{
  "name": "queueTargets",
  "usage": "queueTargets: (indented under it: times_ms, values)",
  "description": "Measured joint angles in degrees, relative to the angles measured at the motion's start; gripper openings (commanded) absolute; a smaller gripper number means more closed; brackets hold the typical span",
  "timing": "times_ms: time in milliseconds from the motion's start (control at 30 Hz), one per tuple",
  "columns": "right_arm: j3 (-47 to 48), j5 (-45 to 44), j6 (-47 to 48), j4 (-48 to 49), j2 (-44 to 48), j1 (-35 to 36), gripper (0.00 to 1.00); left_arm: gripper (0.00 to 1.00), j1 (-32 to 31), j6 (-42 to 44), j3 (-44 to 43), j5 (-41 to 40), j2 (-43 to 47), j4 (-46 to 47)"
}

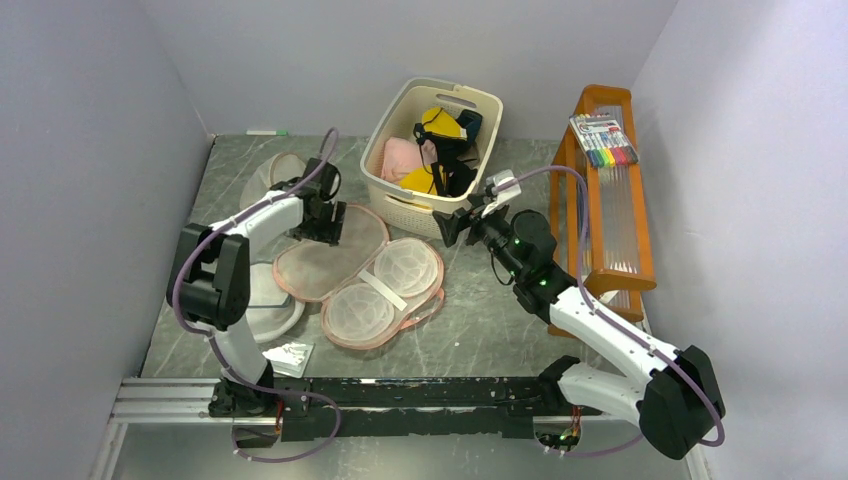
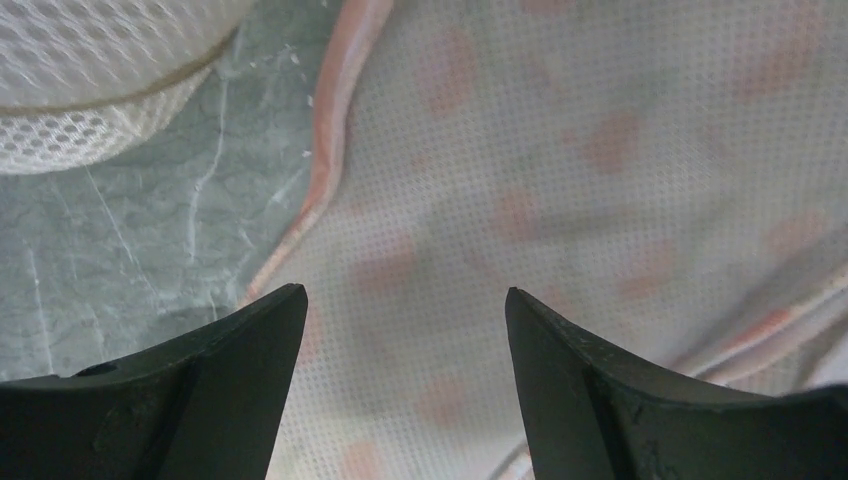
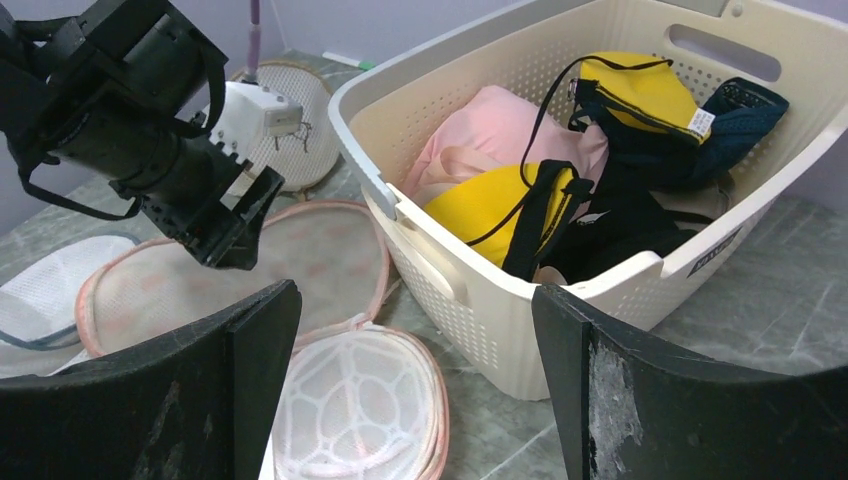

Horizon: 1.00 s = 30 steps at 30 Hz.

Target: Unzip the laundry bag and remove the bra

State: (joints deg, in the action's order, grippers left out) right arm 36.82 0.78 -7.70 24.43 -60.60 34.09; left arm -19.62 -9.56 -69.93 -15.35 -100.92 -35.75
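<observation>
The peach-pink laundry bag lies unzipped and spread flat in two halves, its inner mesh domes facing up. It also fills the left wrist view and shows in the right wrist view. The yellow bra with black straps lies in the cream basket, also seen in the right wrist view. My left gripper is open and empty just above the bag's far half. My right gripper is open and empty beside the basket's near wall.
A pink garment and a navy garment share the basket. A white mesh bag lies at the left, a beige round bag behind it. An orange rack with a marker pack stands right.
</observation>
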Motion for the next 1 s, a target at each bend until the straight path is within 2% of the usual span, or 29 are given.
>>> queueTargets:
  times_ms: [167, 300, 467, 700, 1000]
  values:
    - [-0.87, -0.2, 0.11, 1.14, 0.74, 0.0, 0.87, 0.69, 5.57, 2.75, -0.48, 6.29, -0.68, 2.05]
    - [-0.98, -0.17, 0.11, 1.53, 0.72, 0.0, 0.87, 0.57, 8.72, 4.09, -2.78, 8.41, -2.21, 2.58]
    - [-1.05, -0.15, 0.11, 2.14, 0.55, 0.0, 0.87, 0.52, 10.99, 4.94, -4.85, 9.53, -5.99, 4.94]
    - [-1.11, -0.15, 0.2, 2.45, -0.04, 0.0, 0.87, 0.53, 11.91, 5.86, -4.35, 11.58, -9.33, 5.95]
    - [-1.6, -0.15, 0.26, 2.78, -0.35, 0.0, 0.87, 0.4, 11.91, 6.14, -4.48, 12.04, -10.51, 6.97]
